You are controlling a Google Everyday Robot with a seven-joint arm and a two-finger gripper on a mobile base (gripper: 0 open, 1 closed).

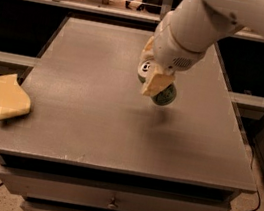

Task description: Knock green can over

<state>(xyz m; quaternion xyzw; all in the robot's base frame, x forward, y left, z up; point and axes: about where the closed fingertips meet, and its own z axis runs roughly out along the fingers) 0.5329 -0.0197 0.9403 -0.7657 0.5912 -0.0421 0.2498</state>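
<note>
The gripper (153, 77) opens around the green can (166, 96), which sits tilted between its jaws over the table (84, 119).

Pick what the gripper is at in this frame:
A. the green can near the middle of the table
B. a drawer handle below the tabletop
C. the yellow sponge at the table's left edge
A: the gripper is over the middle of the table, its fingers opening around the tilted green can, while the yellow sponge lies apart at the left edge.
</note>
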